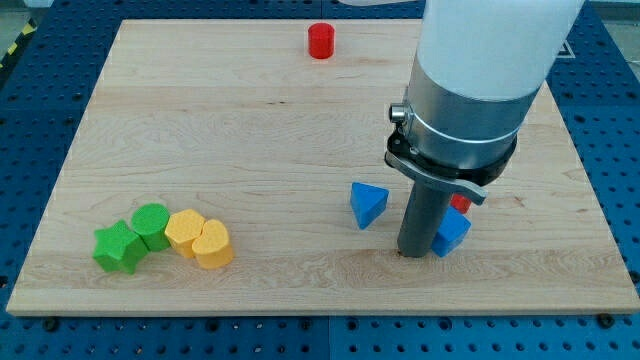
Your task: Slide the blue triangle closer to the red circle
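My tip (414,255) sits low and right of centre, just right of the blue triangle (367,204); there are no fingers to report. The red circle (321,41) stays far off at the top edge, so nearly everything remains.

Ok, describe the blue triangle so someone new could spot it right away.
Find the wooden board, then my tip near its lower right. The blue triangle sits just to the tip's left, alone. The other blue block is to the tip's right, beside a red piece.
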